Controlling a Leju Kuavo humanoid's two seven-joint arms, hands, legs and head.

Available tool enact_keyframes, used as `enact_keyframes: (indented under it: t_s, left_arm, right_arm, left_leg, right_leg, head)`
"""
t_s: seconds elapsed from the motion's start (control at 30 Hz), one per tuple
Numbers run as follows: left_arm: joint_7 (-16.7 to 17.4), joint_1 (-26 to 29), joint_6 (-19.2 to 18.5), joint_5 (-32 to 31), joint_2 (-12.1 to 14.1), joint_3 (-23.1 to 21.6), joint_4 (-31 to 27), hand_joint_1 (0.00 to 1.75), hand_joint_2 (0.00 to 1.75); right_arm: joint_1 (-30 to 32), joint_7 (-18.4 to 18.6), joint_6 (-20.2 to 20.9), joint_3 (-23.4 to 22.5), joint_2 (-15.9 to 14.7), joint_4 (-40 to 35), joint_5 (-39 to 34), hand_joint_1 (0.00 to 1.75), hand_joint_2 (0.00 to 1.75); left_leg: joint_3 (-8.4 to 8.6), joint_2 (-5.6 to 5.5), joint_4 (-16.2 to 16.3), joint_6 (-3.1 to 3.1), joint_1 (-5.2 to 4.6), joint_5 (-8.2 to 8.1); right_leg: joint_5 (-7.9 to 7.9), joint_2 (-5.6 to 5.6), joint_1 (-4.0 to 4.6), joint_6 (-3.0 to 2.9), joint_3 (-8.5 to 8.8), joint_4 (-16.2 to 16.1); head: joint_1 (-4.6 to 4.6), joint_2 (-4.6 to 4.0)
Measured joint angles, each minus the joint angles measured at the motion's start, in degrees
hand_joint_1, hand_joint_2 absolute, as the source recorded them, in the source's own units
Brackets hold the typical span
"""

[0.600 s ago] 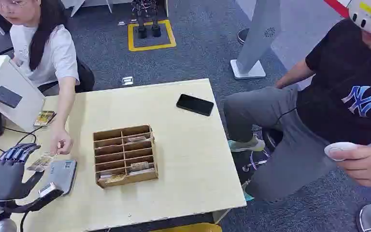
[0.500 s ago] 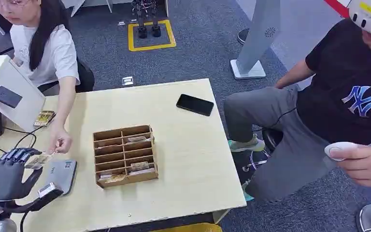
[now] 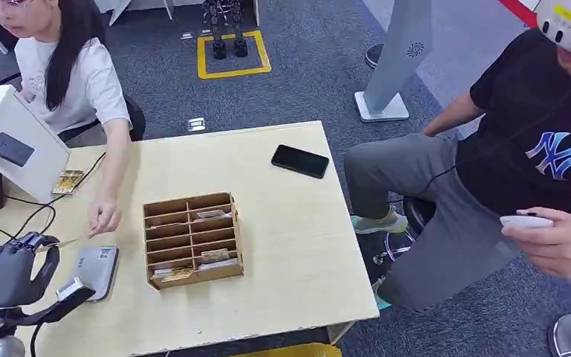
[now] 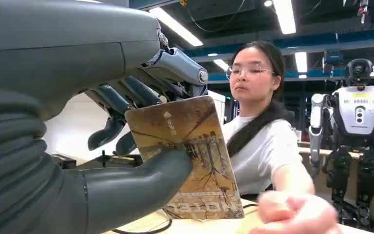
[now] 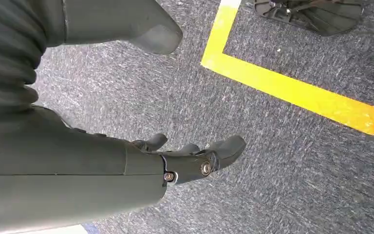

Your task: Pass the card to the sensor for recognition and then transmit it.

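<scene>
The left hand (image 3: 11, 271) pinches the card (image 4: 187, 156) between thumb and fingers at the table's (image 3: 290, 245) eight-o'clock corner. Next, I judge, it carries the card toward three o'clock over the grey card reader (image 3: 95, 269). The right hand (image 5: 185, 156) hangs loose, holding nothing.

Right hand (image 5: 175, 156) hangs empty over grey carpet (image 5: 272, 161), fingers slightly curled, near yellow floor tape (image 5: 292, 95)

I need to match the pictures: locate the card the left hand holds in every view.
Head view: card at far left, edge-on, in the left hand.
Left wrist view: card centre, pinched under the thumb.
Right wrist view: not in it.
Shared landmark: the person in white.
</scene>
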Motion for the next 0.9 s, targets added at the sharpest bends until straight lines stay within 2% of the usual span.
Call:
enact_keyframes:
  t_s: [0.13,0.23,0.57,0.63,0.7,0.8,0.87,0.9]
  left_arm:
    - [0.0,0.0,0.0,0.5,0.0,0.1,0.0,1.75,1.75]
    - [-1.7,0.0,0.9,1.1,-0.2,0.5,0.0,1.75,1.75]
    - [-2.0,0.7,-1.0,4.0,-1.4,0.9,-1.0,1.75,1.75]
    - [-1.9,0.6,-5.6,7.0,-1.6,0.9,-1.0,1.75,1.75]
    - [-1.5,0.5,-12.3,11.9,-2.1,0.9,-1.0,1.75,1.75]
    - [1.4,0.0,-22.9,21.5,-4.3,1.5,-1.0,1.75,1.75]
    - [2.6,-0.3,-27.9,26.2,-5.4,1.8,-1.0,1.75,1.75]
    - [3.0,-0.3,-29.2,28.0,-5.8,2.0,-1.0,1.75,1.75]
  right_arm:
    - [0.0,-0.1,-0.2,0.0,0.0,0.0,0.1,0.00,1.75]
    - [0.0,-0.1,-0.2,0.0,0.0,0.0,0.6,0.00,1.75]
    - [0.0,-0.1,-0.2,-0.7,0.0,0.0,0.8,0.00,1.75]
    - [0.0,-0.2,-0.2,-0.9,0.0,0.0,0.8,0.00,1.75]
    - [0.0,-0.4,-0.2,-1.1,0.0,0.0,0.7,0.00,1.75]
    - [0.0,-0.9,-0.3,-1.5,0.0,0.0,0.7,0.00,1.75]
    - [0.0,-1.0,-0.3,-1.9,0.0,0.0,0.7,0.00,1.75]
    - [0.0,-1.0,-0.3,-2.1,0.0,0.0,0.7,0.00,1.75]
  left_leg:
    - [0.00,0.00,0.0,0.00,0.00,0.00]
    - [0.00,0.00,0.0,0.00,0.00,0.00]
    - [0.01,-0.01,0.0,0.00,0.00,0.00]
    - [0.02,-0.01,0.0,0.00,0.00,0.00]
    - [0.02,0.00,0.0,0.00,0.00,0.00]
    - [0.01,-0.01,0.0,0.01,0.00,0.01]
    - [0.02,0.01,0.0,0.00,-0.01,0.00]
    - [0.02,0.02,0.0,0.00,-0.01,0.00]
  right_leg:
    - [0.00,0.00,0.00,0.00,0.00,0.0]
    - [0.00,0.00,0.00,0.00,0.00,0.0]
    - [0.00,-0.01,0.00,0.00,0.00,0.0]
    - [0.00,-0.01,0.00,0.00,0.00,0.0]
    - [0.00,-0.01,0.00,0.00,0.00,0.0]
    - [0.01,-0.03,0.00,0.01,0.01,0.0]
    - [0.01,0.01,0.00,0.00,0.01,0.0]
    - [0.02,0.02,-0.01,0.00,0.01,0.0]
  head:
    - [0.00,0.00]
    - [0.00,0.00]
    - [0.00,0.00]
    - [0.00,0.00]
    - [0.00,0.00]
    - [0.02,0.00]
    - [0.00,0.00]
    - [0.00,0.00]
